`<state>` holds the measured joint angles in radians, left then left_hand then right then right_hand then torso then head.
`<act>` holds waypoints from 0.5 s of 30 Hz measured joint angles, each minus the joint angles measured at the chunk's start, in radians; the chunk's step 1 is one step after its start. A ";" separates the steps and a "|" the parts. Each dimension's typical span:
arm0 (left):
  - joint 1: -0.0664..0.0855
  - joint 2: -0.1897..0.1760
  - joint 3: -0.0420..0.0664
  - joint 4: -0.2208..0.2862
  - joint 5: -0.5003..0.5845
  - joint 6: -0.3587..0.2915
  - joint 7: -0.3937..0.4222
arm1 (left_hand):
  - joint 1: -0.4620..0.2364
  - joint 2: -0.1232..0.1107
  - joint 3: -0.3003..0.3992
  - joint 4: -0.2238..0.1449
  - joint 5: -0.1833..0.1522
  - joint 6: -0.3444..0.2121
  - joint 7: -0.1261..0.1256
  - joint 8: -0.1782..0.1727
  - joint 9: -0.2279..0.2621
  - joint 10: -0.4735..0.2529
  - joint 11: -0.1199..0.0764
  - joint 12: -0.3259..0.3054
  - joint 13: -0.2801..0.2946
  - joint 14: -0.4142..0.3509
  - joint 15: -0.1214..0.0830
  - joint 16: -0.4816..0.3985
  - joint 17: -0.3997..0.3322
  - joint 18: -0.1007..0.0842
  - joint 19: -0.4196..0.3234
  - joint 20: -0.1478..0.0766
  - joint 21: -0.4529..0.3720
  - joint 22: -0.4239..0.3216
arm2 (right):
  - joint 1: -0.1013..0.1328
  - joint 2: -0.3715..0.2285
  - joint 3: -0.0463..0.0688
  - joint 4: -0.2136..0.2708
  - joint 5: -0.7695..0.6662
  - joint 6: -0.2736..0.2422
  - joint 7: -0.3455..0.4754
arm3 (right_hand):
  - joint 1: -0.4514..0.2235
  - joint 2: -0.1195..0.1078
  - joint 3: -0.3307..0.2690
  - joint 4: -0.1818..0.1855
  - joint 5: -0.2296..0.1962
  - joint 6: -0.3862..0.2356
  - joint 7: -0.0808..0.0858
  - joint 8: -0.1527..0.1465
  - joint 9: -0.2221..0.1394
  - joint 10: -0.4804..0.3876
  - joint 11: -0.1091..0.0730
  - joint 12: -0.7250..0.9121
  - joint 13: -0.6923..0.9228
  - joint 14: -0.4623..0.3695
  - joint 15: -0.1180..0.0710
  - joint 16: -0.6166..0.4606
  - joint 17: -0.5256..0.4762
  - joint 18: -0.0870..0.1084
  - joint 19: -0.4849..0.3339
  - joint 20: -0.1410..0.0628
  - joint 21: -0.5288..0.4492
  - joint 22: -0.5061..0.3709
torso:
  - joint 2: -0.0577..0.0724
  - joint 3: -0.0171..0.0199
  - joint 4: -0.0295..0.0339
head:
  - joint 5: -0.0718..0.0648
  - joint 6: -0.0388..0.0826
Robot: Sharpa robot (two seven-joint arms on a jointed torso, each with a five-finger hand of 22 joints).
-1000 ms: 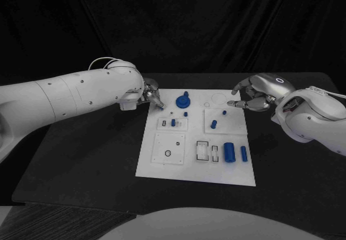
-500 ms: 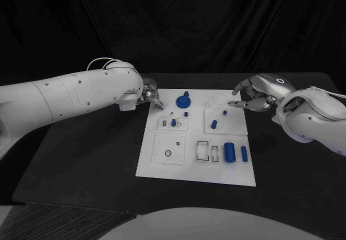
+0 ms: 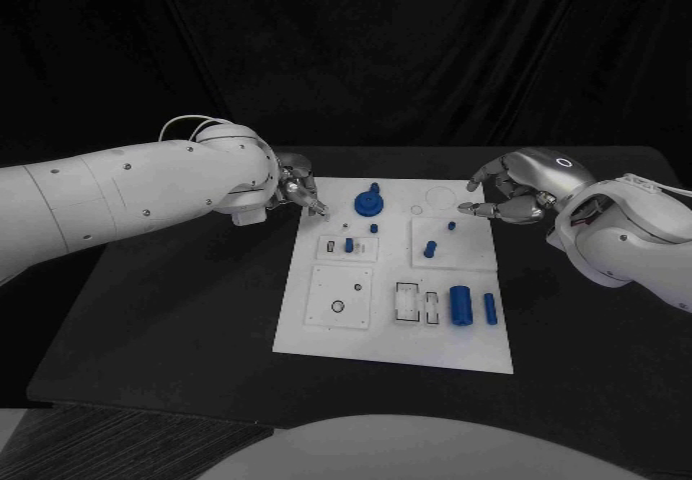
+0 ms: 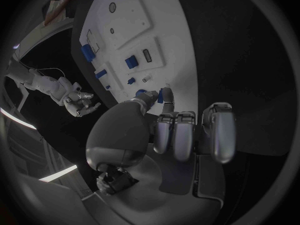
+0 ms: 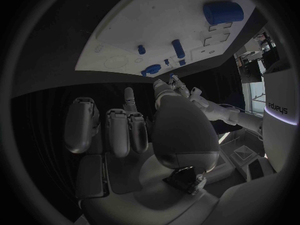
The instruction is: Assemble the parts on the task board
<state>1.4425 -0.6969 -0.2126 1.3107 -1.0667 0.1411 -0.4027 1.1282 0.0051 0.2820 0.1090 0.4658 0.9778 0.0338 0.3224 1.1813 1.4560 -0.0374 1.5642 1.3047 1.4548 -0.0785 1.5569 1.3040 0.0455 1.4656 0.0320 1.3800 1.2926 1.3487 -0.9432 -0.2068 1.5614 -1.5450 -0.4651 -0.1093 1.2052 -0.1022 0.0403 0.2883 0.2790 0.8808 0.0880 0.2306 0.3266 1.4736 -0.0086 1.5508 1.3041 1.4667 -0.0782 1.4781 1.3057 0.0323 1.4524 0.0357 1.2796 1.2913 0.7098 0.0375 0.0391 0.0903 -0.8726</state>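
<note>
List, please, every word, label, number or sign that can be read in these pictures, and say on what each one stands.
"sharpa": roughly so it reads, in small dark letters upside down on the white body at the edge of the right wrist view; the letters are small and I am not sure of them.
No readable text on the task board, on its blue parts, or on either hand.
</note>
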 measured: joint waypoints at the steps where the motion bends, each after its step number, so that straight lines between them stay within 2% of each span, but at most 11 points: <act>1: 0.003 -0.008 0.000 0.011 0.000 -0.002 -0.002 | 0.000 0.000 0.000 0.000 0.000 0.000 0.000 0.000 0.000 0.000 0.000 0.000 0.000 0.000 0.000 0.000 0.000 0.000 0.000 0.000 0.000 0.000 | 0.000 0.000 0.000 0.000 0.000 0.000 0.000 | 0.000 0.000 0.000 0.000 0.000 0.000 0.000 0.000 -0.001 0.000 0.000 0.000 0.000 0.000 0.000 0.000 0.000 0.000 0.000 0.000 0.000 0.000 | 0.000 0.0002 0.0001 | -0.002 0.000; 4: 0.008 -0.028 0.000 0.036 0.004 -0.005 -0.010 | 0.000 0.000 0.008 0.008 0.000 0.000 0.000 0.000 0.001 0.000 0.000 0.000 0.000 0.000 0.000 0.000 0.000 0.000 0.000 0.000 0.000 0.000 | 0.000 0.000 0.000 0.000 0.000 0.002 -0.001 | 0.000 0.000 0.000 0.000 0.000 0.000 0.000 0.000 -0.002 0.000 0.000 0.000 0.000 0.000 0.000 0.000 0.000 0.000 0.000 0.000 0.000 0.000 | -0.001 0.0005 0.0003 | -0.002 0.000; 6: 0.010 -0.038 0.000 0.050 0.011 -0.005 -0.015 | -0.012 -0.012 0.009 0.008 0.000 0.005 -0.005 0.000 0.002 0.000 0.000 0.000 0.000 0.000 0.000 0.000 0.000 0.000 0.000 0.000 0.000 0.000 | 0.000 0.001 0.000 0.000 0.000 0.003 -0.002 | 0.000 0.000 0.000 0.000 0.000 0.000 0.000 0.000 -0.002 0.000 0.000 0.000 0.000 0.000 0.000 0.000 0.000 0.000 0.000 0.000 0.000 0.000 | -0.001 0.0010 0.0006 | 0.000 0.000; 11: 0.011 -0.072 0.000 0.099 0.034 -0.002 -0.029 | -0.012 -0.012 0.029 0.007 0.000 0.005 -0.005 0.000 0.002 0.000 0.000 0.000 0.000 0.000 0.000 0.000 0.000 0.000 0.000 0.000 0.000 0.000 | 0.000 0.003 0.000 -0.001 0.000 0.007 -0.003 | 0.000 0.000 0.000 0.000 0.000 0.000 0.000 0.000 -0.002 0.000 0.000 0.000 0.000 0.000 0.000 0.000 0.000 0.000 0.000 0.000 0.000 0.000 | -0.001 0.0013 0.0007 | -0.001 0.000; 15: 0.011 -0.083 0.000 0.123 0.048 0.010 -0.042 | -0.012 -0.012 0.029 0.007 0.000 0.007 -0.003 0.000 0.008 0.000 0.000 0.000 0.000 0.000 0.000 0.000 0.000 0.000 0.000 0.000 0.000 0.000 | -0.001 0.002 0.000 -0.002 0.000 0.010 -0.005 | 0.000 0.000 0.000 0.000 0.000 0.000 0.000 0.000 -0.002 0.000 0.000 0.000 0.000 0.000 0.000 0.000 0.000 0.000 0.000 0.000 0.000 0.000 | -0.001 0.0014 0.0012 | -0.002 0.000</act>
<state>1.4539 -0.7798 -0.2128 1.4339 -1.0182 0.1513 -0.4444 1.1163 -0.0066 0.3109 0.1157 0.4659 0.9851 0.0308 0.3225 1.1891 1.4560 -0.0374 1.5642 1.3047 1.4549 -0.0785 1.5569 1.3041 0.0455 1.4657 0.0319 1.3799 1.2926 1.3478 -0.9409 -0.2068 1.5592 -1.5450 -0.4548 -0.1138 1.2052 -0.1022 0.0402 0.2883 0.2790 0.8808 0.0880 0.2306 0.3248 1.4736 -0.0086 1.5508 1.3041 1.4667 -0.0782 1.4781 1.3057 0.0324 1.4524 0.0357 1.2796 1.2913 0.7090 0.0389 0.0404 0.0888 -0.8726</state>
